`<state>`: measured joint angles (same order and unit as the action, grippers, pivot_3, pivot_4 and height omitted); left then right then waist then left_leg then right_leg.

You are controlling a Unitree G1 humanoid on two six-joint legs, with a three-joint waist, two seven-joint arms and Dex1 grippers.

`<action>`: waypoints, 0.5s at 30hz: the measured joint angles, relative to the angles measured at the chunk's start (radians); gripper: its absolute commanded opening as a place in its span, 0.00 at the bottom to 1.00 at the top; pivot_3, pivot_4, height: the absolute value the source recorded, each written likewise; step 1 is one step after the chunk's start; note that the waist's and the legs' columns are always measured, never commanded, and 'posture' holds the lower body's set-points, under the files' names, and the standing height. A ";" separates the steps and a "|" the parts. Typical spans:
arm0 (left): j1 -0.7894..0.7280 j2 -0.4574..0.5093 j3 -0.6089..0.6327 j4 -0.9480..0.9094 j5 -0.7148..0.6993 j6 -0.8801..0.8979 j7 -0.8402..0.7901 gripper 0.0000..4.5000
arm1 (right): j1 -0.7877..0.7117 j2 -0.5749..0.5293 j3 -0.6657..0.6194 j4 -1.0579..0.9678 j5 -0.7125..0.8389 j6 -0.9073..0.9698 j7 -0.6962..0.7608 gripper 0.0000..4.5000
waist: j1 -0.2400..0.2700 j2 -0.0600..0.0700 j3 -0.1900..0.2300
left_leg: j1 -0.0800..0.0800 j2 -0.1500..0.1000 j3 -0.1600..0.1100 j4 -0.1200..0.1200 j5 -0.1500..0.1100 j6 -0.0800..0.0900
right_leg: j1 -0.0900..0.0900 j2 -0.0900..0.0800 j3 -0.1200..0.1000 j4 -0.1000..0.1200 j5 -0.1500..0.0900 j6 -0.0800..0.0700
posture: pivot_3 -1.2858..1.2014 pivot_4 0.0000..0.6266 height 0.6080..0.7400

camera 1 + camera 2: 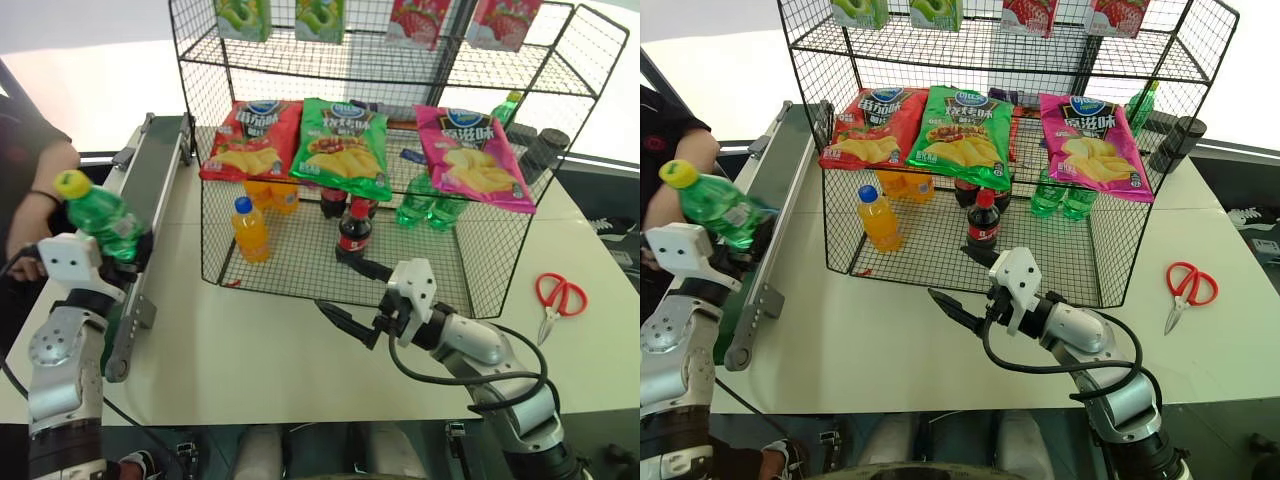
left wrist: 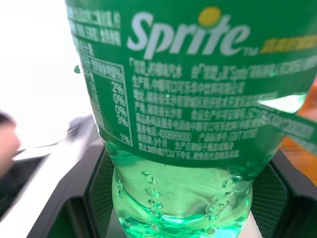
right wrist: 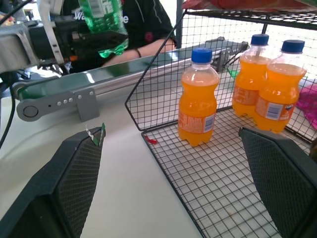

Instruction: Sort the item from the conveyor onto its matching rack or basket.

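Note:
The item, a green soda bottle [image 1: 100,215] with a yellow cap, is tilted and lifted above the conveyor [image 1: 155,175]. My left gripper [image 1: 128,250] is shut on its lower body. In the left wrist view the bottle [image 2: 188,99] stands between the black fingers [image 2: 94,183]. My right gripper [image 1: 330,280] hangs open and holds nothing, just in front of the open front of the black wire shelf's lowest basket [image 1: 290,285]. The right wrist view looks between its pads [image 3: 79,168] into that basket and also catches the held bottle [image 3: 101,20].
The basket holds orange drink bottles [image 1: 250,230], dark cola bottles [image 1: 353,228] and green bottles [image 1: 425,205]. Chip bags [image 1: 345,145] lie on the tier above. Red scissors [image 1: 560,300] lie on the table at the right. A person's arm [image 1: 35,190] is beside the conveyor.

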<state>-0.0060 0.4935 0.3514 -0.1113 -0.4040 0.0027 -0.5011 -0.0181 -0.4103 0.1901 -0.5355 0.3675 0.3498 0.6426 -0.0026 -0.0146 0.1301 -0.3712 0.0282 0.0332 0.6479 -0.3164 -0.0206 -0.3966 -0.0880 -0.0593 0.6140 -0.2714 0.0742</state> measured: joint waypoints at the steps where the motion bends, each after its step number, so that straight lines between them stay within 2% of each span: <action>1: 0.014 0.000 -0.029 -0.021 -0.001 0.010 -0.028 0.67 | 0.003 0.000 0.001 0.000 0.000 -0.004 0.004 1.00 | -0.005 0.000 0.000 | 0.000 0.000 0.000 0.000 0.000 0.000 | 0.000 0.000 0.000 0.000 0.000 0.000 | 0.52 0.24 1.00; 5: 0.029 0.001 -0.183 -0.075 0.000 0.041 -0.144 0.67 | 0.001 0.000 0.002 0.001 -0.002 -0.021 0.012 1.00 | -0.010 0.000 0.000 | 0.000 0.000 0.000 0.000 0.000 0.000 | 0.000 0.000 0.000 0.000 -0.001 -0.002 | 0.52 0.24 1.00; 9: -0.030 -0.010 -0.327 -0.084 0.000 0.061 -0.256 0.67 | -0.014 0.007 0.006 0.013 0.000 -0.022 0.013 1.00 | -0.008 0.001 0.001 | 0.000 0.000 0.000 0.001 0.000 0.000 | 0.000 0.001 0.000 0.001 0.000 0.000 | 0.52 0.24 1.00; 15: -0.160 -0.060 -0.459 0.025 0.036 0.045 -0.376 0.67 | -0.027 0.018 0.011 0.017 0.008 -0.009 0.013 1.00 | -0.007 0.001 0.001 | 0.000 0.000 -0.001 0.003 0.000 0.001 | 0.001 0.007 -0.001 0.001 0.001 0.001 | 0.52 0.24 1.00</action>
<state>-0.1661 0.4332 -0.1077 -0.0868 -0.3678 0.0480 -0.8769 -0.0452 -0.3924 0.2009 -0.5182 0.3759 0.3404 0.6553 -0.0091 -0.0133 0.1309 -0.3712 0.0282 0.0325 0.6508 -0.3163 -0.0198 -0.3952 -0.0806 -0.0601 0.6154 -0.2708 0.0755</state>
